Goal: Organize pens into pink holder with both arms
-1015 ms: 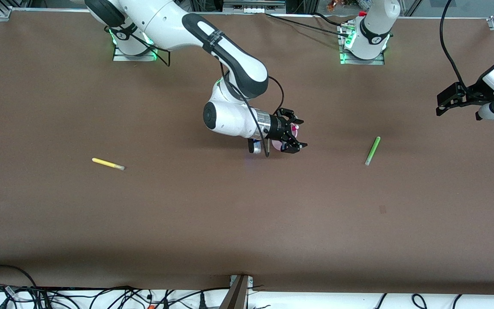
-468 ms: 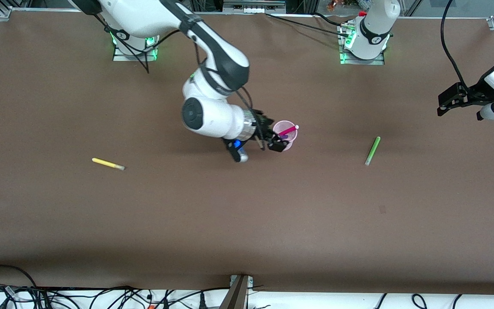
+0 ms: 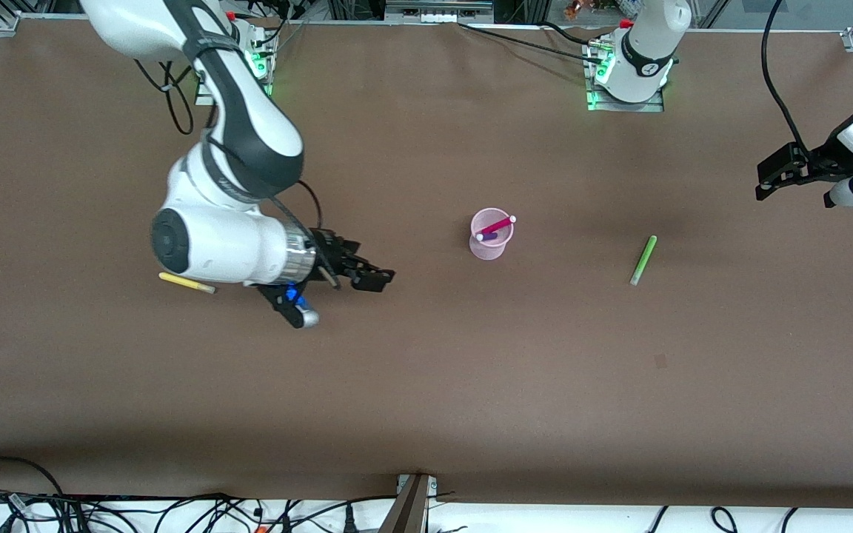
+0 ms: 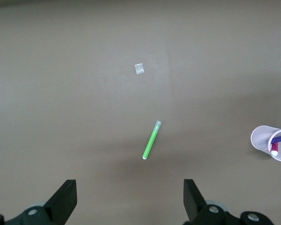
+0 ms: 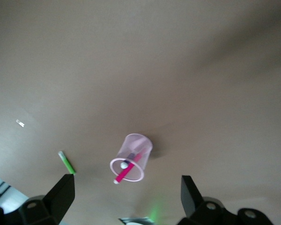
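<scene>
The pink holder [image 3: 487, 252] stands upright mid-table with a magenta pen [image 3: 500, 223] and a dark purple pen [image 3: 489, 237] leaning in it. A yellow pen [image 3: 186, 283] lies flat toward the right arm's end, a green pen [image 3: 643, 260] toward the left arm's end. My right gripper [image 3: 369, 276] hangs open and empty over the table between the yellow pen and the holder. Its wrist view shows the holder [image 5: 136, 143], magenta pen [image 5: 125, 173] and green pen [image 5: 66, 161]. My left gripper [image 3: 773, 178] waits open over the table's end, facing the green pen [image 4: 151, 140] and the holder [image 4: 255, 140].
A small pale patch [image 4: 139, 69] marks the brown table near the green pen. Cables [image 3: 175, 511] run along the table's front edge. The two arm bases [image 3: 626, 89] stand at the back edge.
My right arm has swung away from the holder toward the yellow pen, leaving the magenta pen in the holder, with its jaws spread wider. The left arm has barely moved.
</scene>
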Tool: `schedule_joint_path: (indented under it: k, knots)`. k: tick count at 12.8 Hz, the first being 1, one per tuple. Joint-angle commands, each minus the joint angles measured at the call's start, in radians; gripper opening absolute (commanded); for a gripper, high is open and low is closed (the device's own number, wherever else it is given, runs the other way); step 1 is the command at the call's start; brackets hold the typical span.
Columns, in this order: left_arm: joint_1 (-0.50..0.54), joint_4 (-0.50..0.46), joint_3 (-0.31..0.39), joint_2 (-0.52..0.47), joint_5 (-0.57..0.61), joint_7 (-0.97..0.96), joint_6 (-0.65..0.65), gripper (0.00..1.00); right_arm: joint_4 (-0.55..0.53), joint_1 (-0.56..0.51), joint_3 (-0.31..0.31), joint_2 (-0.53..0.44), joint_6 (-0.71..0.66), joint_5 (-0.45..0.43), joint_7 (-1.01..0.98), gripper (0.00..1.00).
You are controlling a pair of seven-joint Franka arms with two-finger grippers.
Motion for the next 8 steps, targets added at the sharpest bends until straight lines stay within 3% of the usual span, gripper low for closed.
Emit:
schedule_joint_path:
  k: [1,4,8]
  knots:
    - [0.009,0.026,-0.001,0.010,-0.021,0.000,-0.009,1.00,-0.033,0.012,-0.074,-0.089,-0.112,-0.063,-0.141,1.00]
    - [0.009,0.026,-0.001,0.012,-0.021,0.000,-0.009,1.00,-0.068,0.012,-0.083,-0.189,-0.163,-0.230,-0.291,1.00]
    - [0.009,0.026,-0.001,0.010,-0.028,0.000,-0.009,1.00,-0.080,0.012,-0.177,-0.269,-0.252,-0.312,-0.555,1.00]
